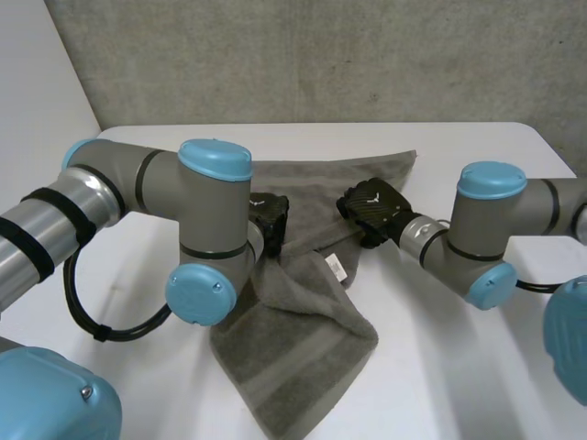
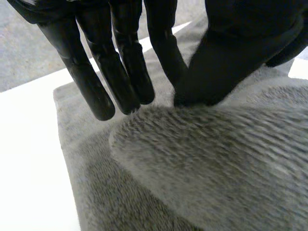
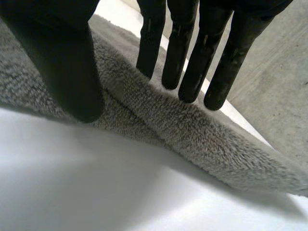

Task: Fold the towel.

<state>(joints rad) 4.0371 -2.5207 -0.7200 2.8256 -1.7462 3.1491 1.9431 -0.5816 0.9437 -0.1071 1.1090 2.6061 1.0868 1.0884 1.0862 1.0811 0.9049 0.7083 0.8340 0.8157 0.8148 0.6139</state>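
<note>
Tally by kind: singles and pairs.
One grey terry towel (image 1: 303,357), caught between both hands; one small white label (image 1: 337,268) sewn on it, near the right hand; one flat white table (image 1: 477,367); two grey, blue-capped arms, left arm (image 1: 138,192) and right arm (image 1: 495,229); two black hands, left hand (image 1: 268,220) and right hand (image 1: 371,211).

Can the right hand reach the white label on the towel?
Probably yes: the label lies uncovered on the towel, close to the right hand, though that hand pinches a towel fold and must release first.
</note>
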